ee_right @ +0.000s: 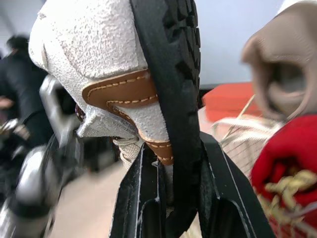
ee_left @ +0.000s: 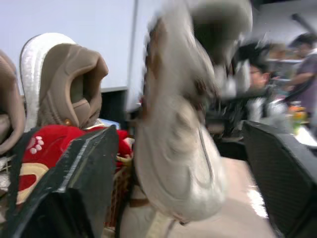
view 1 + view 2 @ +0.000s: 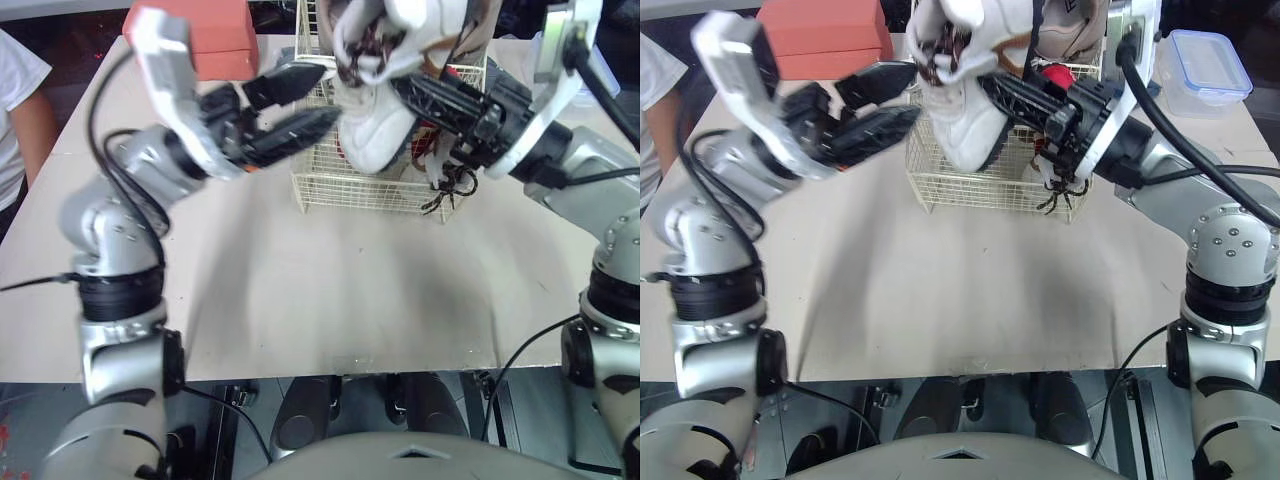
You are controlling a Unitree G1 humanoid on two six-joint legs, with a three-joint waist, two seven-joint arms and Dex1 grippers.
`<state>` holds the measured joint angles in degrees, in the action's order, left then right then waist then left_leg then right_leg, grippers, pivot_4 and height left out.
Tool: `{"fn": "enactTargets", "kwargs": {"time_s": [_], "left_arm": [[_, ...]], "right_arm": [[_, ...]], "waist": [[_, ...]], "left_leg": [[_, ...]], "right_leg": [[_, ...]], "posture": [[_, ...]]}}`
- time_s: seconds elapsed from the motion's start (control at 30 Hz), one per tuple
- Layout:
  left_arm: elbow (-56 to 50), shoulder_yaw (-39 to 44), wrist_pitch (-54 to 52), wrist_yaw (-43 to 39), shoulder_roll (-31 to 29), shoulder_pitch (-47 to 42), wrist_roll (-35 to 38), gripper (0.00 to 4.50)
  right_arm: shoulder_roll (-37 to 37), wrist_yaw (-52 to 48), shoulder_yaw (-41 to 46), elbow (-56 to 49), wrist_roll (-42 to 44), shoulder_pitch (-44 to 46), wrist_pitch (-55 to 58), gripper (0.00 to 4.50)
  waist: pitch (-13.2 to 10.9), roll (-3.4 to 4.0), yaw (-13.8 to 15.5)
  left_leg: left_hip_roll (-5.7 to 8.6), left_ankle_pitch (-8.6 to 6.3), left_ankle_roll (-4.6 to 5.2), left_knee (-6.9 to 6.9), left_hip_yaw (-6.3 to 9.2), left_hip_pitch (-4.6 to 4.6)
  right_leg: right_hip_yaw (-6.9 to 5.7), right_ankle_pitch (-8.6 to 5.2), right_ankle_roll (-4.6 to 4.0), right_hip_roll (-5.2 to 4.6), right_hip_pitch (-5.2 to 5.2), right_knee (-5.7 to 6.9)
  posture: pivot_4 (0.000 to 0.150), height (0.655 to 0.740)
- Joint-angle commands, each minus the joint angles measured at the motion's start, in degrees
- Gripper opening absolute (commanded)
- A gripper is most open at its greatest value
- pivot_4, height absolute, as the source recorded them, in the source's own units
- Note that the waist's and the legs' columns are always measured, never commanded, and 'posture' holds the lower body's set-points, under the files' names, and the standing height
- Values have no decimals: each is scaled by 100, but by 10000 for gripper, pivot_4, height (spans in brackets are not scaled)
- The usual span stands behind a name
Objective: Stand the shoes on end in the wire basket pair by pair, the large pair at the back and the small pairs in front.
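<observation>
My right gripper [image 3: 405, 90] is shut on a white shoe with tan trim [image 3: 375, 125], pinching its black sole [image 1: 173, 74] and holding it toe-down over the front left part of the wire basket [image 3: 350, 192]. My left gripper [image 3: 328, 93] is open at the shoe's left side. In the left wrist view the white shoe [image 2: 178, 148] sits between its spread fingers [image 2: 84, 183], with a gap on each side. Large beige shoes [image 2: 64, 84] stand on end at the back of the basket, with a small red shoe [image 2: 49, 144] in front of them.
A red-orange box [image 3: 215, 40] lies on the table behind my left arm. A clear tub with a blue lid [image 3: 1205, 65] stands at the far right. Dark laces [image 3: 445, 190] hang over the basket's front right corner. A person's arm [image 3: 25, 120] is at the table's left edge.
</observation>
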<state>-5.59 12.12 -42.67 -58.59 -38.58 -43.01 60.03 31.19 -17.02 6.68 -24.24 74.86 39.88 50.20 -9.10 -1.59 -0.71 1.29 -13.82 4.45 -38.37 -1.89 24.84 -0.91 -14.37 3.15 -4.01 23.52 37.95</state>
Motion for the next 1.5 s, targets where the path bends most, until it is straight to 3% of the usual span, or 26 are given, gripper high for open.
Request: {"fn": "enactTargets", "kwargs": {"time_s": [0.03, 0.2, 0.73, 0.93, 1.07, 1.17, 1.23, 1.33, 1.37, 1.4, 1.5], "left_arm": [[260, 93, -475, -523, -122, -329, 447, 42051], [432, -332, -374, -977, -48, -600, -51, 42051], [1138, -1022, -704, -2349, 233, -1092, -400, 42051], [1181, -1087, -843, -2465, 438, -1185, -439, 42051], [1112, -1002, -1011, -2458, 525, -1198, -342, 24099], [1082, -951, -1106, -2452, 563, -1201, -304, 13831], [1043, -910, -1119, -2421, 580, -1178, -304, 8906], [1033, -830, -1106, -2332, 611, -1153, -308, 6107], [1036, -781, -1086, -2272, 629, -1144, -307, 6094], [1045, -735, -1064, -2209, 646, -1140, -312, 6094], [1066, -489, -1013, -1907, 643, -1096, -317, 5888]], "right_arm": [[132, -572, 45, -273, 51, -56, -18, 297], [282, -1047, -65, -338, -23, -117, 72, 267], [576, -2173, -336, -644, 124, -168, 368, 265], [503, -2297, -493, -637, -35, -94, 326, 265], [499, -2335, -534, -655, -69, -115, 329, 265], [495, -2352, -544, -653, -104, -131, 323, 265], [479, -2325, -541, -649, -129, -146, 317, 265], [469, -2248, -518, -641, -186, -177, 314, 265], [478, -2218, -496, -646, -210, -203, 311, 8227], [491, -2206, -474, -651, -229, -226, 311, 8227], [723, -2198, -187, -740, -57, -490, 389, 21525]], "waist": [[0, 0, 4], [0, 0, -4], [0, 0, -2], [0, 0, 0], [0, 0, -1], [-1, 0, -2], [-1, 0, -1], [-1, 0, 1], [-1, 0, 1], [-1, 1, 1], [0, 0, 7]], "left_leg": [[0, 0, 0, -1, 0, 0], [-1, 0, 0, 0, 0, -1], [-5, 0, 0, 0, 0, 1], [-5, 0, 0, 0, 0, 2], [-6, 0, 0, 0, 1, 2], [-7, 0, 0, 0, 1, 2], [-7, 0, 0, -1, 1, 2], [-7, 0, 0, -1, 1, 2], [-7, 0, 0, -1, 1, 2], [-7, 0, 0, -1, 1, 2], [-7, 0, 0, -1, 2, 2]], "right_leg": [[1, 0, 0, -1, -1, -1], [3, 0, 0, -1, -1, 1], [12, 0, 0, -7, -1, 0], [15, 0, -1, -12, -1, -1], [17, 0, -1, -14, 0, -1], [17, 0, -1, -15, 0, -1], [18, 0, 0, -15, 0, 0], [19, 0, -1, -17, 0, -1], [21, 0, 0, -19, 0, -1], [21, 0, -1, -20, 0, -1], [20, 0, -1, -25, -1, -1]], "posture": [[1500, 7400], [1500, 7400], [1500, 7400], [1500, 7400], [1500, 7400], [1500, 7400], [1500, 7400], [1500, 7400], [1500, 7400], [1500, 7400], [1500, 7400]]}}
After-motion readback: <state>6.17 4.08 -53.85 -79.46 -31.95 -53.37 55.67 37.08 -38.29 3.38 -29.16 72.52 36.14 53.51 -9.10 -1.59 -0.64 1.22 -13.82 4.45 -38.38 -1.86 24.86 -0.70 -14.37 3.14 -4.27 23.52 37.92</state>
